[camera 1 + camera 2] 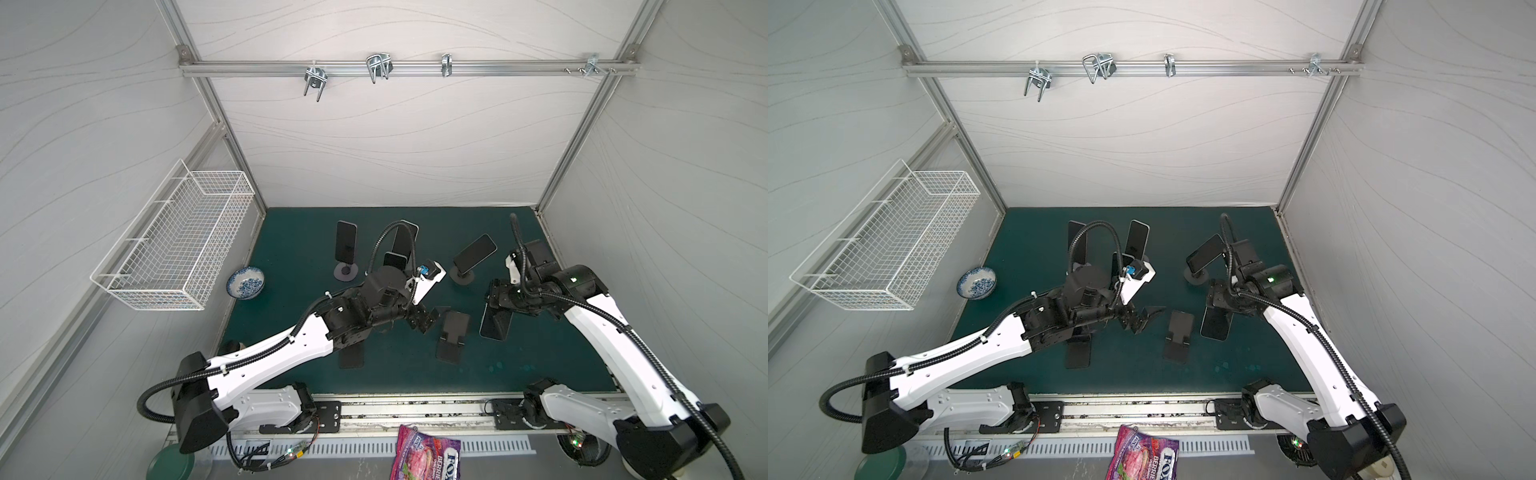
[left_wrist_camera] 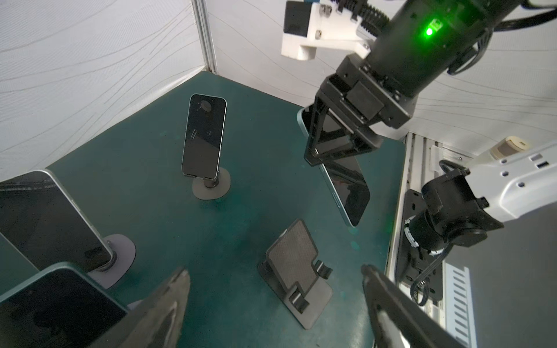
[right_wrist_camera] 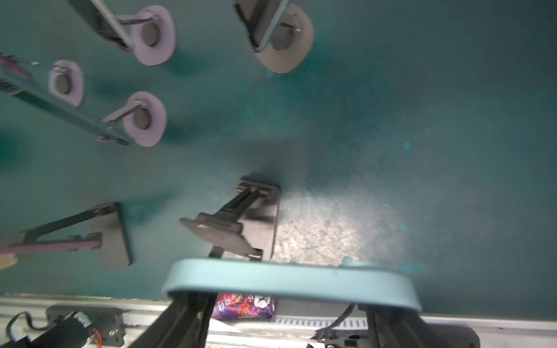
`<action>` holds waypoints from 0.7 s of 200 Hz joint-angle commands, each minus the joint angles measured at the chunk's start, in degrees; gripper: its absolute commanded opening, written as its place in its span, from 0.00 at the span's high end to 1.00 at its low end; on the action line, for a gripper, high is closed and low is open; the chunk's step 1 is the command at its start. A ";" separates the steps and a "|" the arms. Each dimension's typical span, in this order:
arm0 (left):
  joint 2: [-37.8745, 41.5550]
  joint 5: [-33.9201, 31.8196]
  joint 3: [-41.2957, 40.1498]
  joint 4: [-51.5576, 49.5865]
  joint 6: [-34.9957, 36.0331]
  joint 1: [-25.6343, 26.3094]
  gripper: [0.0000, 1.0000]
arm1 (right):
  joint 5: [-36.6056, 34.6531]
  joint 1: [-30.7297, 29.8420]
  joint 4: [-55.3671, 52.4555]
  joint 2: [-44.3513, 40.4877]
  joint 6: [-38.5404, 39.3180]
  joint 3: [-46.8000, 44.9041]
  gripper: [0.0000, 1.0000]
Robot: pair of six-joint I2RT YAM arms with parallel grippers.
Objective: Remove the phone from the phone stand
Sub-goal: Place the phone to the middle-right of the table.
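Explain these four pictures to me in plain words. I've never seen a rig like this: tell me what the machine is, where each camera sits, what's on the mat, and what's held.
The machine is two robot arms mounted along one edge of a green mat, inside a white booth. Two pictures come from one twin camera overhead; the other two from a camera on each arm's wrist. On the mat stand phones on stands, one empty stand and a patterned bowl. A wire basket hangs on a side wall. The right end effector grips a blue-edged phone, clear of the empty stand beside it. The left end effector is open and holds nothing.
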State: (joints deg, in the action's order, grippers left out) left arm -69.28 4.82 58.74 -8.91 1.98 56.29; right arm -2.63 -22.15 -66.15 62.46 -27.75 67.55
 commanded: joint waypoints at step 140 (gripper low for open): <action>-21.75 2.30 24.69 -5.85 3.34 1.72 0.09 | 5.10 18.20 5.86 7.31 9.31 -5.26 0.46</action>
State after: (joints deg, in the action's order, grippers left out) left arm -88.62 6.00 78.78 -12.91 3.11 57.80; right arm 1.43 -5.50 -63.53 68.20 -19.42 63.83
